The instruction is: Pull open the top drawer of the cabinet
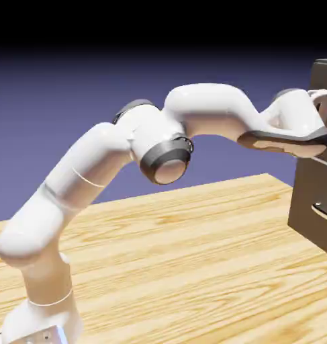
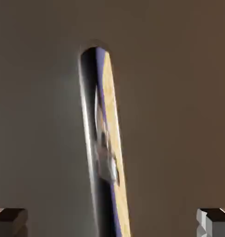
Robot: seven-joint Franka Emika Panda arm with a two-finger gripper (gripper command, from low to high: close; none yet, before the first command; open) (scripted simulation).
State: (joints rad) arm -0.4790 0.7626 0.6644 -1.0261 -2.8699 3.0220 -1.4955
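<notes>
Blue-violet backdrop behind a light wood table (image 1: 193, 255); lots of bare tabletop w/ open room from the near edge across to the cabinet (image 1: 317, 195) at far right. Cabinet is dark grey-brown, boxy, cut off by the frame's right edge, standing on the table's right side. White arm (image 1: 125, 154) rises from lower left, bends over the table & reaches right; its hand is up against the cabinet's upper front, where the top drawer (image 2: 179, 92) sits. Gripper (image 2: 112, 221) jaws spread wide, nothing between them. Hand view: drawer front fills the frame, flat dark grey-brown; its handle (image 2: 105, 143), a shiny bar mirroring wood & violet, runs roughly top-to-bottom, slightly tilted, between the two fingertips (image 2: 10, 220). Contact w/ handle: can't tell.
</notes>
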